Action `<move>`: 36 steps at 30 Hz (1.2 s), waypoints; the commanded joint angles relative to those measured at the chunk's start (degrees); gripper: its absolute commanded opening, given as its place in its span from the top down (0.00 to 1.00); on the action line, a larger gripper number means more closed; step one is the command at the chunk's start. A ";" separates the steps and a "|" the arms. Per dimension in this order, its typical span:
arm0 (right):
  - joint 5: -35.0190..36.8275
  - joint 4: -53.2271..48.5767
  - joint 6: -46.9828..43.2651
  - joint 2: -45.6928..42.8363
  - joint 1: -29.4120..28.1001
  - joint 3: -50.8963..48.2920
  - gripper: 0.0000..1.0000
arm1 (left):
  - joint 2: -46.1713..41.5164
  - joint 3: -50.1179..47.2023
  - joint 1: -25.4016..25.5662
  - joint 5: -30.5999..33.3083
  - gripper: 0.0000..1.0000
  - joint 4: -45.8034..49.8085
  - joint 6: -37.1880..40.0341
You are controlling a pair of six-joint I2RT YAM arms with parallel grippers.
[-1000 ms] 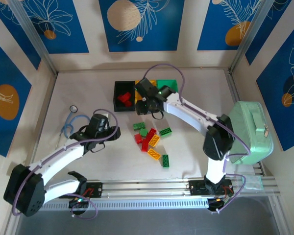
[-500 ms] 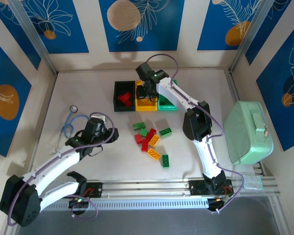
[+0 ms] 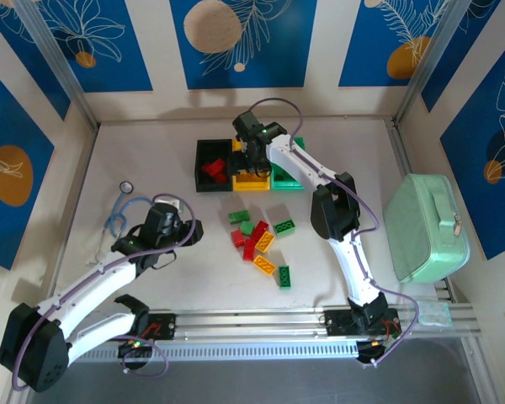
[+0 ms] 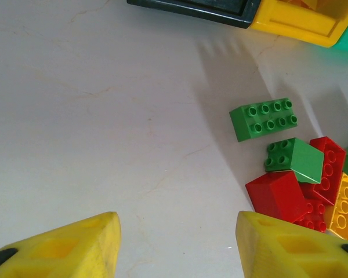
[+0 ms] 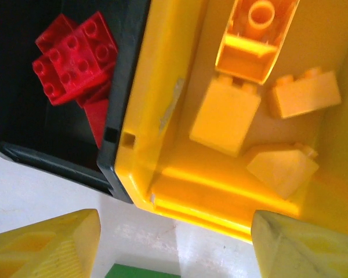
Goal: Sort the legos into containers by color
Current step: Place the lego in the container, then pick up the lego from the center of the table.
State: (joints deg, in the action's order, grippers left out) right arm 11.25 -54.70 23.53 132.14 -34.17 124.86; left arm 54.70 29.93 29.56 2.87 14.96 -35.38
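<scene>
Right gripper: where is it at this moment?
In the top view the right gripper hangs above the yellow bin, middle of the three joined bins at the table's far side, between the black bin and the green bin.

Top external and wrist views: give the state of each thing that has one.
left gripper: jaws open, empty.
right gripper: jaws open, empty, over the yellow bin.
black bin: open-top, holds red bricks.
yellow bin: open-top, holds yellow bricks.
green bin: contents cannot be told.
mint-green case: shut.
loose bricks: unsorted, outside the bins.
</scene>
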 commanded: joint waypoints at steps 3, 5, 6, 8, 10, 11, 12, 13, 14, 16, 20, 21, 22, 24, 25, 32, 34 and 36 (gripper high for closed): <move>-1.67 3.71 0.50 -10.24 -0.63 -7.70 0.30 | 0.69 -0.45 1.10 -0.77 0.44 -1.40 -0.04; -1.62 5.33 0.81 -13.33 -0.88 -11.28 0.30 | 1.95 0.01 1.58 -1.61 0.42 -1.81 0.25; -1.66 6.14 0.90 -14.98 -1.05 -13.04 0.30 | 2.57 0.24 1.92 -1.86 0.41 -2.11 0.30; -1.28 7.26 1.32 -17.96 -1.37 -16.43 0.30 | 3.75 0.52 2.55 -2.08 0.40 -2.73 0.44; -0.88 8.64 1.81 -20.94 -1.76 -20.20 0.30 | 5.05 0.82 3.17 -2.47 0.38 -3.46 0.47; -0.66 9.41 2.20 -22.65 -1.94 -22.21 0.30 | 5.81 1.11 3.53 -2.69 0.38 -3.80 0.49; -0.44 10.24 2.55 -24.18 -2.09 -24.39 0.31 | 6.64 1.27 4.04 -2.86 0.37 -4.04 0.54; -0.43 10.95 2.83 -25.56 -2.20 -26.08 0.31 | 7.48 1.72 4.38 -3.04 0.37 -4.36 0.62; -0.35 11.66 3.24 -26.95 -2.37 -28.02 0.31 | 8.44 2.11 4.88 -3.29 0.36 -4.62 0.66; -0.09 12.77 4.08 -29.39 -2.63 -31.28 0.31 | 10.32 3.02 6.03 -3.36 0.36 -5.06 0.83; 0.69 14.26 5.49 -33.22 -3.42 -37.32 0.31 | 14.55 4.77 8.29 -3.53 0.35 -6.32 0.77; 0.88 14.63 5.80 -34.07 -3.57 -38.59 0.31 | 15.49 5.33 8.81 -3.81 0.35 -6.88 0.59; 1.01 14.83 6.12 -34.74 -3.66 -39.67 0.31 | 16.35 5.74 9.21 -4.08 0.35 -7.20 0.34; 1.32 15.46 6.85 -36.22 -3.80 -42.26 0.31 | 18.14 6.66 10.01 -4.52 0.34 -8.05 -0.21; 1.38 15.79 7.22 -36.83 -3.86 -43.39 0.31 | 18.85 7.08 10.32 -4.68 0.34 -8.39 -0.45; 1.67 18.37 9.58 -41.28 -3.88 -51.79 0.31 | 25.56 11.00 12.46 -5.63 0.32 -8.88 -2.15; 1.75 18.74 9.89 -42.18 -3.67 -54.11 0.31 | 27.40 12.02 12.88 -5.94 0.32 -8.90 -2.79; 1.61 19.37 10.53 -43.44 -3.29 -56.72 0.31 | 29.21 12.92 13.23 -6.36 0.32 -9.07 -3.46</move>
State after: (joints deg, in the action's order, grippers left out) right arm 12.49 -36.62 32.23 90.96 -37.71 70.91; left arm 82.11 40.73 41.95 -2.02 6.44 -37.28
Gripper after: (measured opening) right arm 0.691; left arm 0.678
